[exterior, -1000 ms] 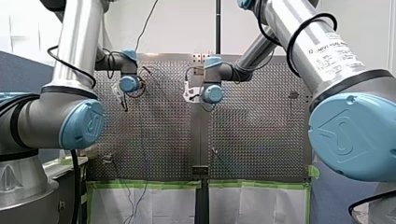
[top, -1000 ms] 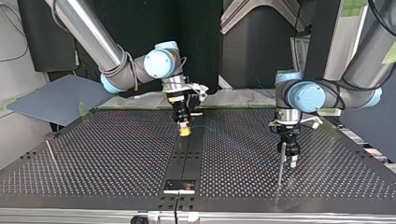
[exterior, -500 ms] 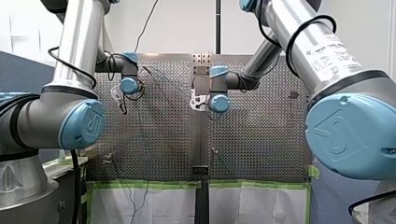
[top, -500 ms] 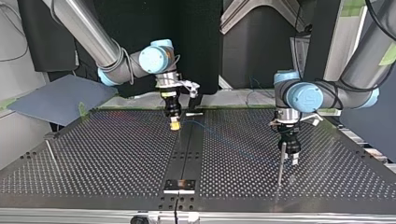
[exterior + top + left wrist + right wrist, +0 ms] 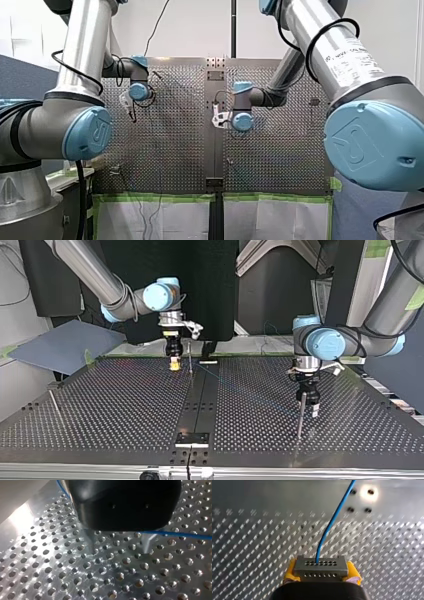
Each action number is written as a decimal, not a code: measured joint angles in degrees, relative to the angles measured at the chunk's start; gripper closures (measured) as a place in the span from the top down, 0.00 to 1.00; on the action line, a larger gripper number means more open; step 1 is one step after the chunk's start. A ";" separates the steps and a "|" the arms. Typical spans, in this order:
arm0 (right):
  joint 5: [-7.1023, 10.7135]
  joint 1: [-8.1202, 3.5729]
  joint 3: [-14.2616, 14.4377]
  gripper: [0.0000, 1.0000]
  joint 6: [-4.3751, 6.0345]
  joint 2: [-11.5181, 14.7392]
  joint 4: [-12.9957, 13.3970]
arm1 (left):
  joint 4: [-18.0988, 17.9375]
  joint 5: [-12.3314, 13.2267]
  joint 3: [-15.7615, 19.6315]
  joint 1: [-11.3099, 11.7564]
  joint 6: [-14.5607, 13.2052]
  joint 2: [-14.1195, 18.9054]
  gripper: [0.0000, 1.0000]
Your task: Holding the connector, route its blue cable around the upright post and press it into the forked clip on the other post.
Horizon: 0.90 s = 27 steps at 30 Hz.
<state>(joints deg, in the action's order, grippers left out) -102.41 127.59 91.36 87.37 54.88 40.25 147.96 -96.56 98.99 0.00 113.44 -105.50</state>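
Note:
My right gripper (image 5: 321, 580) is shut on a grey multi-hole connector (image 5: 321, 568) between its yellow pads (image 5: 289, 572). The blue cable (image 5: 333, 520) leaves the connector and runs ahead over the perforated table. In the top view my right gripper (image 5: 174, 365) hangs near the table's far edge, just left of a thin upright post (image 5: 190, 358). My left gripper (image 5: 311, 407) stands low beside another thin post (image 5: 300, 417) at the top view's right. In the left wrist view its metal fingers (image 5: 90, 538) stand apart over bare holes, and the blue cable (image 5: 180, 534) passes close behind them.
A third thin post (image 5: 53, 401) stands at the top view's left near the table edge. A dark centre strip (image 5: 200, 400) with a small plate (image 5: 192, 439) runs across the table. In the front view the right arm's big elbow (image 5: 372, 145) fills the near right.
My right gripper has carried the connector toward the top view's left and far edge, coming to the left of the thin post. My left gripper has stayed beside its post.

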 joint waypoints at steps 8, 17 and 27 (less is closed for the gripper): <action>-3.72 -0.89 4.21 0.19 0.00 -0.04 2.31 | 0.95 -1.11 0.00 -0.07 -1.08 0.01 0.99; -7.28 -1.77 8.86 0.19 0.62 -0.04 6.80 | 2.09 -2.66 0.00 -0.05 -1.84 0.01 0.99; -9.71 -2.85 13.93 0.19 2.33 -0.09 11.89 | 2.32 -2.70 -0.02 -0.16 -1.91 0.00 0.99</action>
<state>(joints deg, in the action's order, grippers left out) -112.12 124.74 105.29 89.69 54.79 52.14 150.28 -99.26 98.97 -0.16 111.53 -105.50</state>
